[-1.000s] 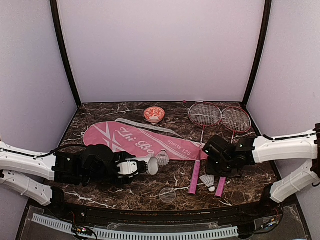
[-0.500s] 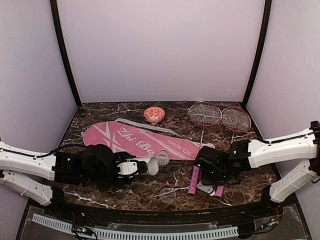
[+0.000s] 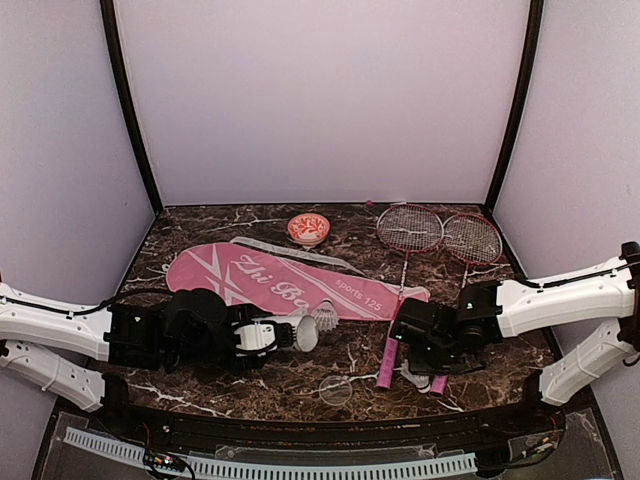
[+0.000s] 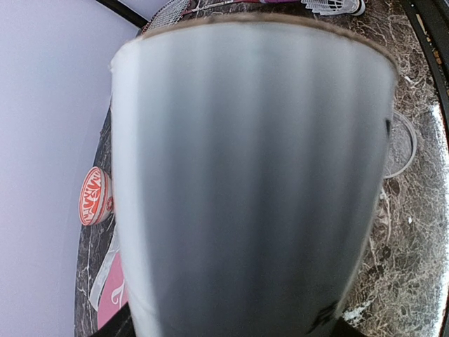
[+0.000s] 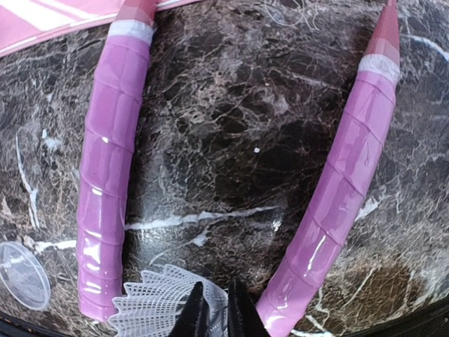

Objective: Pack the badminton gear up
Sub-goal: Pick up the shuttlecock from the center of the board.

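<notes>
The right gripper (image 5: 215, 310) is pinching the skirt of a white feather shuttlecock (image 5: 156, 305), its black fingertips nearly together. The shuttlecock is lying between two pink-wrapped racket handles (image 5: 109, 175), and the picture's bottom edge is cutting off most of the grip. The left gripper (image 3: 272, 333) is clasping a long white tube (image 4: 245, 182), which is filling its wrist view and hiding the fingers. From above, a second shuttlecock (image 3: 325, 317) is sitting at the tube's mouth.
</notes>
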### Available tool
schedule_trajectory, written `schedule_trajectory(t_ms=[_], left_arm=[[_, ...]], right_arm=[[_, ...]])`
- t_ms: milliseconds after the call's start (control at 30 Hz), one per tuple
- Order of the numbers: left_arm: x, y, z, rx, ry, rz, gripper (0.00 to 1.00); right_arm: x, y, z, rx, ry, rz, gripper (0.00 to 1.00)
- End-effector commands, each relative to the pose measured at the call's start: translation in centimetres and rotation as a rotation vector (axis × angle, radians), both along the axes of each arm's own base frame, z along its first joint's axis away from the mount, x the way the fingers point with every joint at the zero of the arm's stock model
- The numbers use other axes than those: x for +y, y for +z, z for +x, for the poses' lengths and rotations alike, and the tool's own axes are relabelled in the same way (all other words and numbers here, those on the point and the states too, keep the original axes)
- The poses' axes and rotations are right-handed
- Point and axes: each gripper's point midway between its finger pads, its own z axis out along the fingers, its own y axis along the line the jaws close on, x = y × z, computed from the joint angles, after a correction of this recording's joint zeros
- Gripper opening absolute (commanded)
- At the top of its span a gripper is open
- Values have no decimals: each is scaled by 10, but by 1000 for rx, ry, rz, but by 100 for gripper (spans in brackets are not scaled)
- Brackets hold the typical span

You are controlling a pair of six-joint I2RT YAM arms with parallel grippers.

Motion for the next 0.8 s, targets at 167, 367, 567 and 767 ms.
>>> schedule_trajectory(t_ms=[167, 367, 567, 767], left_arm=[[-7, 21, 0, 5, 2, -70, 64], [-7, 20, 1, 5, 4, -67, 64], [-7, 20, 1, 6, 3, -65, 64], [-7, 19, 1, 8, 4, -63, 64]], right_arm=[[-1, 17, 5, -43, -7, -6, 0], [-5, 29, 9, -76, -13, -15, 0], [-2, 44, 16, -126, -12, 21, 0], [18, 55, 27, -198, 13, 150, 0]])
